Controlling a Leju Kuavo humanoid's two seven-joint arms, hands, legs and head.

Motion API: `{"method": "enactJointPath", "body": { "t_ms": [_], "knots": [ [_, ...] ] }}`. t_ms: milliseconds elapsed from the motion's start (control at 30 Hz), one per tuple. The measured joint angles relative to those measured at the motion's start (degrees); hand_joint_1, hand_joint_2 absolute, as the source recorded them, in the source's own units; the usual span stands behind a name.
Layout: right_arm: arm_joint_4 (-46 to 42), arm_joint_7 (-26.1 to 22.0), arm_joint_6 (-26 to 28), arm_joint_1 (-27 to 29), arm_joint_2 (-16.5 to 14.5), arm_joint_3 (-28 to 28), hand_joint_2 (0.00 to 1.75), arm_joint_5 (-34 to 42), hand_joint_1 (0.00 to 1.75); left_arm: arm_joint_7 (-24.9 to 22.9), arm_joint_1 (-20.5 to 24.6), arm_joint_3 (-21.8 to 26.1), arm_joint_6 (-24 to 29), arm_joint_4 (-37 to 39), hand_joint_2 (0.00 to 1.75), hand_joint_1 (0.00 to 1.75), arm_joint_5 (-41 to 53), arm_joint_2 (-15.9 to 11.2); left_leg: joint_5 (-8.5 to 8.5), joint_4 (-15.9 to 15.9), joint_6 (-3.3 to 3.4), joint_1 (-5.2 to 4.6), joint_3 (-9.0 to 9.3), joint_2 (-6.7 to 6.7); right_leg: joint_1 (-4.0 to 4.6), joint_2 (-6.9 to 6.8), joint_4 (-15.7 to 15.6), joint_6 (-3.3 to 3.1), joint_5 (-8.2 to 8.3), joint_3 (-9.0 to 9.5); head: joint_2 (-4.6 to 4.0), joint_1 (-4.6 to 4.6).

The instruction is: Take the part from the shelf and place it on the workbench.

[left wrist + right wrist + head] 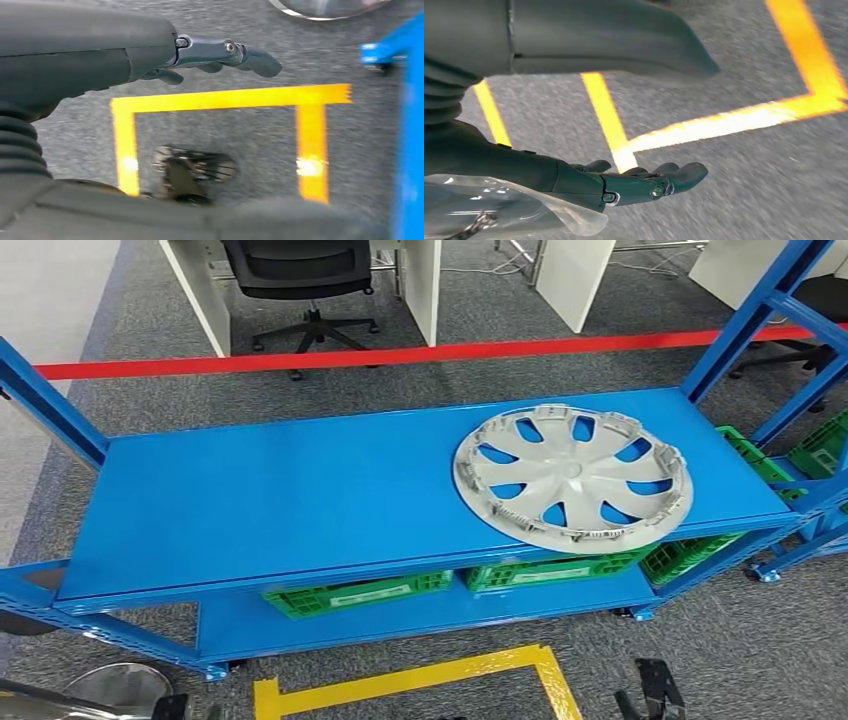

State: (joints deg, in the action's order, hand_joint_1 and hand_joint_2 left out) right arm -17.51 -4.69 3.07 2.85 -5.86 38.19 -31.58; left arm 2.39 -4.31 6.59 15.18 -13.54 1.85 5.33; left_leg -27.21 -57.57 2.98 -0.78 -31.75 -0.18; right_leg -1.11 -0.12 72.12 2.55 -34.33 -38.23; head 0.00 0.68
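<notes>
The left hand hangs down low with its fingers stretched out, holding nothing. The right hand hangs low too, fingers out and empty.

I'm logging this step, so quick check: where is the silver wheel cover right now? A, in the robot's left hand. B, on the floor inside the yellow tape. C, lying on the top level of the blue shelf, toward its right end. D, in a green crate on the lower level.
C: the wheel cover lies flat on the top level of the blue shelf, near its right end, its rim slightly overhanging the front edge.
</notes>
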Motion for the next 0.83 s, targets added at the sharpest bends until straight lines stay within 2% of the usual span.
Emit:
{"method": "enactJointPath", "body": {
  "t_ms": [67, 100, 133, 233, 300, 333, 400, 433, 467, 500, 567, 600, 633, 700, 767, 833],
  "knots": [
    [0.42, 0.38, -0.24, 1.51, 0.34, -2.57, 0.00, 2.24, 0.00, -0.25, 0.67, -0.29, -1.11, -1.81, 0.00, 0.00, -0.02, -0.26, -0.10, -0.08, -0.03, -0.30, 0.14, -0.13, 0.43, 0.03, -7.85, -0.79, 3.81, 3.82, 0.00, -0.01],
    [0.62, 0.51, -0.32, 2.15, 0.51, -3.93, 0.00, 3.40, 0.00, -0.37, 1.01, -0.47, -1.67, -2.64, 0.00, 0.00, -0.04, -0.42, -0.18, -0.25, -0.12, -0.46, 0.08, -0.18, 0.56, 0.02, -11.30, -1.08, 4.94, 5.58, 0.00, -0.05],
    [0.78, 0.70, -0.38, 2.78, 0.72, -5.44, 0.00, 4.67, 0.00, -0.46, 1.29, -0.66, -2.29, -3.43, 0.00, 0.00, -0.10, -0.58, -0.21, -0.39, -0.28, -0.58, -0.04, -0.17, 0.69, 0.05, -13.43, -1.28, 5.43, 6.67, 0.00, -0.08],
    [1.00, 1.32, -0.72, 4.39, 1.30, -10.09, 0.00, 8.62, 0.00, -0.69, 1.32, -1.38, -4.15, -4.93, 0.00, 0.00, -0.42, -1.30, -0.29, -0.72, -0.90, -0.55, -0.34, -0.14, 0.73, 0.05, -14.52, -1.64, 5.60, 7.23, 0.00, -0.06],
    [0.69, 1.61, -1.06, 4.64, 1.63, -12.99, 0.00, 11.18, 0.00, -0.80, 0.59, -1.73, -5.35, -5.23, 0.00, 0.00, -0.61, -1.78, -1.73, -2.50, -1.63, -0.41, -1.00, -0.15, 0.41, -0.09, -14.84, -2.15, 5.84, 7.32, 0.00, -0.17],
    [0.29, 1.75, -1.18, 4.49, 1.82, -14.41, 0.00, 12.41, 0.00, -0.90, 0.01, -1.91, -5.95, -5.26, 0.00, 0.00, -0.69, -1.99, -3.38, -5.13, -2.11, -0.18, -2.11, -0.14, 0.24, -0.18, -14.95, -2.36, 5.93, 7.36, 0.00, -0.22],
    [-0.97, 2.07, -1.32, 3.88, 2.25, -17.08, 0.00, 14.75, 0.00, -1.19, -1.50, -2.33, -7.11, -5.13, 0.00, 0.00, -0.80, -2.29, -7.09, -12.83, -2.91, 0.43, -5.52, -0.11, 0.21, -0.26, -14.94, -2.48, 5.93, 7.34, 0.00, -0.28],
    [-1.76, 2.25, -1.42, 3.45, 2.42, -18.27, 0.00, 15.81, 0.00, -1.33, -2.42, -2.52, -7.60, -4.93, 0.00, 0.00, -0.89, -2.45, -8.21, -16.13, -3.22, 0.75, -7.03, -0.11, 0.20, -0.30, -14.93, -2.47, 5.92, 7.35, 0.00, -0.26],
    [-2.61, 2.37, -1.50, 2.95, 2.54, -19.34, 0.00, 16.75, 0.00, -1.44, -3.37, -2.67, -8.05, -4.61, 0.00, 0.00, -0.95, -2.60, -8.15, -17.46, -3.44, 0.99, -7.67, -0.11, 0.17, -0.32, -14.93, -2.45, 5.90, 7.38, 0.00, -0.26],
    [-3.59, 2.49, -1.62, 2.37, 2.65, -20.37, 0.00, 17.65, 0.00, -1.48, -4.37, -2.82, -8.46, -4.16, 0.00, 0.00, -1.01, -2.75, -6.93, -16.49, -3.59, 1.19, -7.25, -0.10, 0.12, -0.31, -14.92, -2.39, 5.87, 7.44, 0.00, -0.27],
    [-5.73, 2.64, -1.87, 1.16, 2.81, -22.38, 0.00, 19.32, 0.00, -1.52, -6.29, -3.05, -9.25, -3.08, 0.00, 0.00, -1.10, -3.10, -2.69, -9.17, -3.66, 1.46, -3.89, -0.04, -0.01, -0.26, -14.92, -2.11, 5.72, 7.68, 0.00, -0.30],
    [-6.80, 2.74, -1.99, 0.58, 2.95, -23.45, 0.00, 20.21, 0.00, -1.54, -7.13, -3.18, -9.67, -2.53, 0.00, 0.00, -1.14, -3.27, -1.19, -5.25, -3.57, 1.41, -2.04, 0.00, 0.03, -0.26, -14.85, -1.81, 5.60, 7.73, 0.00, -0.31],
    [-7.69, 2.88, -2.09, 0.13, 3.14, -24.52, 0.00, 21.12, 0.00, -1.56, -7.79, -3.31, -10.13, -2.12, 0.00, 0.00, -1.19, -3.43, -0.42, -2.53, -3.38, 1.34, -0.76, 0.04, 0.08, -0.28, -14.82, -1.44, 5.52, 7.54, 0.00, -0.28],
    [-8.72, 3.28, -2.24, -0.20, 3.55, -26.93, 0.00, 23.26, 0.00, -1.65, -8.66, -3.65, -11.17, -1.74, 0.00, 0.00, -1.27, -3.77, -0.63, -1.05, -2.79, 1.06, -0.06, 0.01, 0.18, -0.47, -14.86, -0.62, 5.41, 7.16, 0.00, -0.23],
    [-8.85, 3.67, -2.37, 0.49, 3.89, -29.22, 0.00, 25.41, 0.00, -1.69, -8.69, -4.00, -12.19, -2.12, 0.87, 0.00, -1.34, -4.02, -0.52, -0.71, -1.96, 1.08, -0.04, -0.03, 0.09, -0.61, -14.81, 0.08, 5.12, 7.18, 0.00, -0.20],
    [-8.58, 3.91, -2.44, 1.60, 4.13, -30.61, 0.00, 26.75, 0.00, -1.69, -8.03, -4.19, -12.80, -2.96, 1.75, 0.00, -1.38, -4.10, -0.23, -0.20, -1.26, 1.23, 0.06, 0.01, 0.06, -0.46, -13.47, 0.42, 3.92, 6.71, 0.00, -0.15]
  ]
}}
